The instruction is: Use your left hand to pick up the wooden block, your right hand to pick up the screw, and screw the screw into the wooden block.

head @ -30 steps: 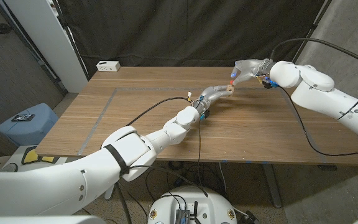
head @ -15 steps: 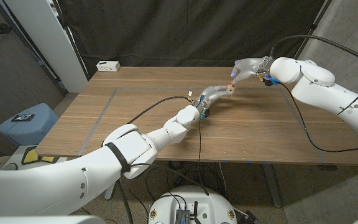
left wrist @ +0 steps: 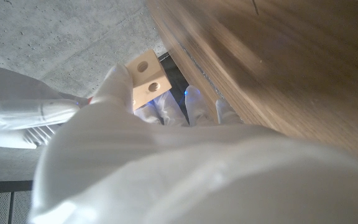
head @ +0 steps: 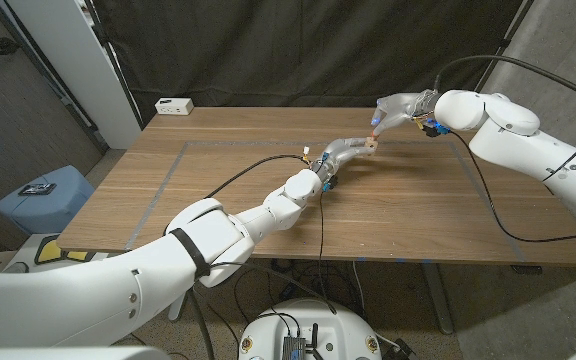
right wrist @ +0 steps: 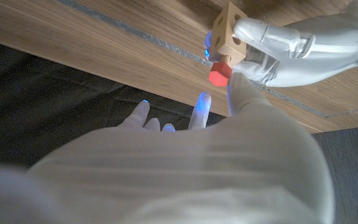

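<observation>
Change: right arm's elbow and forearm have swung slightly inward and up over the last second; both hands and the block have barely shifted, so the work has stayed at the same spot above the table's [head: 218, 190] far middle.
Left hand [head: 346, 151]: fingers clamped on the block [head: 369, 144], held off the table; the left wrist view shows its pale face with two holes [left wrist: 148, 79].
Right hand [head: 393, 108]: a fingertip [right wrist: 238, 93] presses against the screw [right wrist: 219, 76], other fingers spread; the hand is open, not pinching.
Screw: red head stands a little off the block's lower face, a short bit of shank showing, so it seems already started in a hole.
Meaning: only the arm's pose changed, which reads as a wrist turn driving the screw; threading looks under way, not finished.
Next: keep the block steady while the right hand re-grips and turns.
</observation>
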`<state>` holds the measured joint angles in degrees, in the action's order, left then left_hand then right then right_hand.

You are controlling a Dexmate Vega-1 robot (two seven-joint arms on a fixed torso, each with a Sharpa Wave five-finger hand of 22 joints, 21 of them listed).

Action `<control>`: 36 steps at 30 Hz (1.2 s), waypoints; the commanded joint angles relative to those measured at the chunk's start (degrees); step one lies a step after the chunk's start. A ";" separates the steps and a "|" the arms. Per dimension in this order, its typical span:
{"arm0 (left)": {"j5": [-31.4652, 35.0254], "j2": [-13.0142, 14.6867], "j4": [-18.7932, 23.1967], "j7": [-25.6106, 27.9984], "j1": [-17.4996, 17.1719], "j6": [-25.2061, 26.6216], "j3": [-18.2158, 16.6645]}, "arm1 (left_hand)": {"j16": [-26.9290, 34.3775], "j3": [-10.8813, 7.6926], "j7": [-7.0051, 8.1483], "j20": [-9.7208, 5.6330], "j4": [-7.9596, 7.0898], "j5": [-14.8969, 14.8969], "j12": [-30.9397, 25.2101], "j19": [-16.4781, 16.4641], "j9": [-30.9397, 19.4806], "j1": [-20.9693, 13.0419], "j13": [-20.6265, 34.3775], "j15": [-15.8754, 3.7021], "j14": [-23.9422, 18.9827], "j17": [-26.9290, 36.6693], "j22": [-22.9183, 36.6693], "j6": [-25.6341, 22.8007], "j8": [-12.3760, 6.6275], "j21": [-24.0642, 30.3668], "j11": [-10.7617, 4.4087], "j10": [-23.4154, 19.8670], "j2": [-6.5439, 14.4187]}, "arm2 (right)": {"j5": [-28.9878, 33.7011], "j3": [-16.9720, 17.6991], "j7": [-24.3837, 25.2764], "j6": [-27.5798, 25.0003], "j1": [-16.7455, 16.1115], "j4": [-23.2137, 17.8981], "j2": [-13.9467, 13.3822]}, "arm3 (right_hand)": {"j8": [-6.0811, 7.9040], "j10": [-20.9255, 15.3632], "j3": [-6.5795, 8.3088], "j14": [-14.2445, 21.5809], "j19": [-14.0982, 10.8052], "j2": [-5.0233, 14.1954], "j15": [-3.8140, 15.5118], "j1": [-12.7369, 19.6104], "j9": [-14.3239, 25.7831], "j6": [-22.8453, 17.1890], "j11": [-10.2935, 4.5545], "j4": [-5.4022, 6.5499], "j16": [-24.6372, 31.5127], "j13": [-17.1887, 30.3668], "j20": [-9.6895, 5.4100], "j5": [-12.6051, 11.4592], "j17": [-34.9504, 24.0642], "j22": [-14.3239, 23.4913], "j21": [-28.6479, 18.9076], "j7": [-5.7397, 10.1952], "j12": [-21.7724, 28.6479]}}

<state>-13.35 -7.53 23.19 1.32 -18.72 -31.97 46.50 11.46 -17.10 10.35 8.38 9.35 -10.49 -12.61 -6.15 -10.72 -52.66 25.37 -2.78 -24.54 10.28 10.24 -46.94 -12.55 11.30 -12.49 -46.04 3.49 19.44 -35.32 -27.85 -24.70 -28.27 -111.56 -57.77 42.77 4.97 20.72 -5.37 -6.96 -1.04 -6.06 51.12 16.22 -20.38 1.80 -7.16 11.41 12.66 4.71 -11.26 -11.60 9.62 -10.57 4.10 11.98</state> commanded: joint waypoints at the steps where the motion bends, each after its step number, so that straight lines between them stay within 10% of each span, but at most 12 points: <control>1: 0.28 0.10 0.60 0.37 -0.49 -0.45 0.15 | 0.12 -0.33 1.19 -0.10 0.51 -0.43 -0.30 0.02 -0.36 -1.15 0.33 -4.22 -0.26 0.11 0.18 -2.00 -0.57 0.31 -0.08 -0.65 0.08 | -1.17 0.33 -1.14 0.14 -0.23 -0.18 -0.78 | 0.04 0.35 -0.11 -0.16 0.27 0.17 -0.79 -1.14 -0.06 -0.22 0.80 0.51 0.02 0.21 0.17 -0.37 -0.27 0.19 -0.17 0.11 -0.19; 36: 0.14 0.06 0.91 0.75 -0.78 -0.15 -0.27 | 0.08 -1.00 1.51 0.01 0.20 -0.08 -0.42 0.11 -0.35 -3.94 0.61 -4.23 0.12 0.34 0.18 -2.57 -0.51 0.28 -0.20 -1.65 0.17 | -1.43 0.89 -2.08 0.33 -1.24 -1.54 -2.76 | -4.15 5.39 -1.81 -3.52 2.35 -0.40 -2.21 -6.35 -1.70 7.02 2.58 1.04 -0.17 0.44 1.34 0.20 -0.61 0.23 -0.23 0.80 -0.75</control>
<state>-12.96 -7.48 24.17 2.09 -19.47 -32.30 46.51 11.46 -17.79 10.19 8.38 9.61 -10.48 -12.59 -6.16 -10.81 -56.11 25.63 -2.78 -24.53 10.55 10.24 -47.77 -12.94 11.30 -12.91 -47.24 3.48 16.95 -34.53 -30.79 -23.55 -28.78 -112.34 -60.08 38.76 9.44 19.01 -8.44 -4.59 -1.49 -8.68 45.09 14.43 -13.27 4.40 -5.87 11.41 12.93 5.83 -11.26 -12.14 9.75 -10.57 4.62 11.02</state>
